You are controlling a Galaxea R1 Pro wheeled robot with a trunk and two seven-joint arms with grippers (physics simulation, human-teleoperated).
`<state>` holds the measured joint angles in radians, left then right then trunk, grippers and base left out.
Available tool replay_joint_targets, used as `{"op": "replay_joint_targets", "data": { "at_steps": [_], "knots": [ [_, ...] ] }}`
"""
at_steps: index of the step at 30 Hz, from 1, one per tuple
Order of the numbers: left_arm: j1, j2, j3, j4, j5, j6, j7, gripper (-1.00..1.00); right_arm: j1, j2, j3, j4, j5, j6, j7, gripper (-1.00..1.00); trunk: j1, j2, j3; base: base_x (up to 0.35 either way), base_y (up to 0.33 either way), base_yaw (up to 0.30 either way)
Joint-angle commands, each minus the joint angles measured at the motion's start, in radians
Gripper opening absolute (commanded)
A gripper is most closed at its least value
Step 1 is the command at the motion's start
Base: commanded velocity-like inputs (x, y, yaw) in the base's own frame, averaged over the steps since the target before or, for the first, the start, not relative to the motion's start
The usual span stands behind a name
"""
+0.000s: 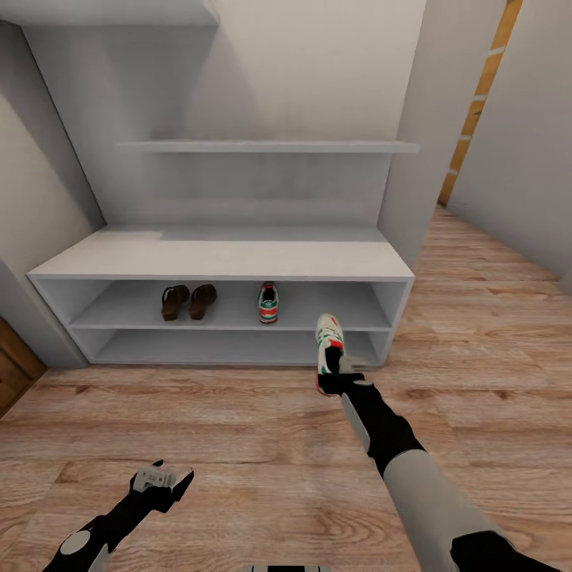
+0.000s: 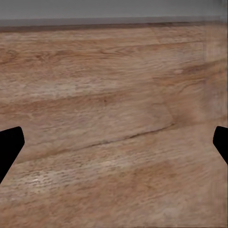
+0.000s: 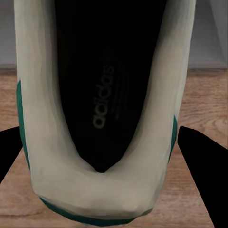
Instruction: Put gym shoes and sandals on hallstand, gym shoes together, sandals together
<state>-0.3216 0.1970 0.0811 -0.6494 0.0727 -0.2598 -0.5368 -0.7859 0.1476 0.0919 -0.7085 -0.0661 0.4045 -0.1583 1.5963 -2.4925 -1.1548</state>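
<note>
A white gym shoe (image 1: pixel 328 350) with green stripes and red-orange patches is held in the right gripper (image 1: pixel 340 380), clamped at its heel end, with the toe pointed toward the hallstand (image 1: pixel 222 258) and the shoe raised in front of the right part of the unit's open shelves. In the right wrist view the same shoe (image 3: pixel 102 114) is seen from the heel, its dark insole with printed lettering framed by the cream collar, and the black fingers (image 3: pixel 204 175) are seen on either side of it. A second gym shoe (image 1: pixel 268 303) is set on the upper of the two open shelf levels, heel outward, a little right of the middle. The two brown sandals (image 1: pixel 188 302) are laid side by side on that same shelf level, left of the second gym shoe and apart from it. The bench top above the shelves is pale grey-white, and a higher shelf is fixed to the tall back panel. The left gripper (image 1: pixel 163 480) is held low over the wood-grain corridor floor (image 1: pixel 238 445), well apart from the rack, with its jaws spread and nothing between them; in the left wrist view the floor planks (image 2: pixel 114 123) are seen between the two dark fingertips (image 2: pixel 8 145) at the frame's edges.
</note>
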Motion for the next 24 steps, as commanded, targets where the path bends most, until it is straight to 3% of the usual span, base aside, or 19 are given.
{"op": "replay_joint_targets", "data": {
  "at_steps": [1,3,6,14,19,20,24],
  "knots": [
    [-0.001,0.008,0.002,0.0,0.006,0.001,-0.075,1.0,-0.003,0.0,0.005,0.003,-0.006,0.005,-0.008,-1.0,0.0,0.0,-0.001,0.0,0.0,0.0],
    [-0.006,0.012,0.0,-0.001,0.002,0.008,-0.244,1.0,-0.004,0.0,0.005,0.006,-0.004,0.005,-0.007,-1.0,0.0,0.0,-0.001,0.0,0.0,0.0],
    [-0.003,0.011,-0.007,0.0,-0.002,0.016,-0.309,1.0,-0.004,-0.002,0.007,0.008,-0.002,0.005,-0.007,-1.0,0.0,0.0,-0.001,0.071,0.054,0.0],
    [-0.002,0.011,-0.009,0.001,-0.004,0.017,-0.318,1.0,-0.003,-0.008,0.008,0.009,0.001,0.005,-0.005,-1.0,0.0,0.0,-0.001,0.215,0.195,0.0],
    [-0.002,0.012,-0.009,0.001,-0.004,0.016,-0.318,1.0,-0.003,-0.011,0.008,0.017,0.006,0.006,-0.004,-1.0,0.0,0.0,-0.001,0.04,0.037,0.003],
    [-0.002,0.012,-0.009,0.001,-0.004,0.016,-0.318,1.0,-0.003,-0.011,0.008,0.027,0.015,0.007,-0.004,-1.0,0.0,0.0,-0.001,0.009,0.008,0.049],
    [-0.001,0.012,-0.009,0.001,-0.004,0.016,-0.318,1.0,-0.003,-0.011,0.008,0.055,0.125,0.005,-0.002,-1.0,0.0,0.0,-0.003,0.003,0.003,0.091]
  ]
}}
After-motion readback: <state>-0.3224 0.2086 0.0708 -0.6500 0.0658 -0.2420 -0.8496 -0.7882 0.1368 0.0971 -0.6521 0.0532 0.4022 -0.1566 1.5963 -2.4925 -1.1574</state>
